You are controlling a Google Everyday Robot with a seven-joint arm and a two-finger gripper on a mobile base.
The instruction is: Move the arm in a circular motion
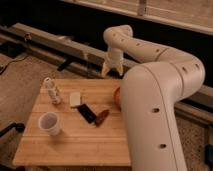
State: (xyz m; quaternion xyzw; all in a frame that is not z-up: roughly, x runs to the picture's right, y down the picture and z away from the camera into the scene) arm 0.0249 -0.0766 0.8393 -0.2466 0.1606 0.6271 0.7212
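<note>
Hovering above far edge of bench (75,145), toward far right corner: tool (112,70), pointing down, spread w/ clear gap, pinching nothing. Arm (150,100) glossy white w/ dark screw holes; thick segment rises at near right, bends back to far edge, covers right edge of bench & hides most of orange bowl (117,95). On bench: white cup (49,123) nr left edge, pale bottle (51,90) nr far left corner, white block (75,99), black bar (86,113) & reddish-brown item (102,117) side by side approx mid-bench.
</note>
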